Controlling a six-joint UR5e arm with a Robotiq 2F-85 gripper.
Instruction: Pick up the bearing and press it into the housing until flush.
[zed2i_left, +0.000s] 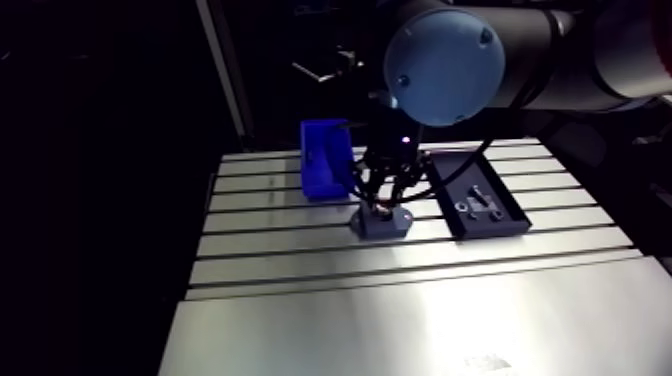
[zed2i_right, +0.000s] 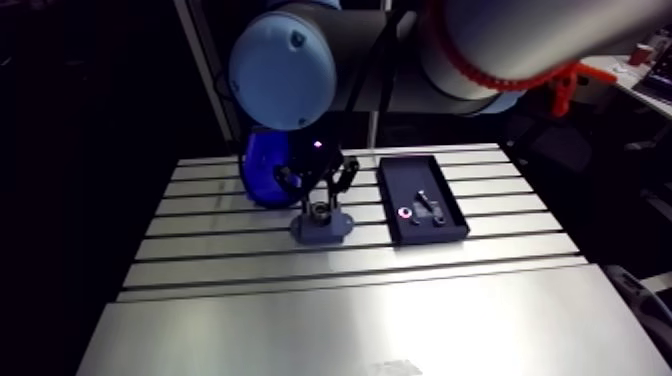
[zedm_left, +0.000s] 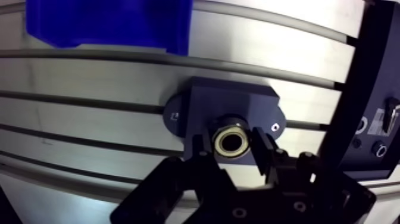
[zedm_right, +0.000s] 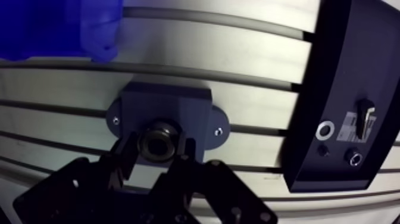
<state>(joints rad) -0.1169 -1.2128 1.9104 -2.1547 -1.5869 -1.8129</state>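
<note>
Shiny metal bearing (zedm_left: 231, 142), matt dark plastic housing (zedm_left: 232, 101) — brushed aluminium table (zedm_left: 89, 74).

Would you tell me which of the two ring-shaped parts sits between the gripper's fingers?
The bearing at the dark housing, clasped on both sides by the gripper. The other ring lies apart in the black tray, untouched.
</note>
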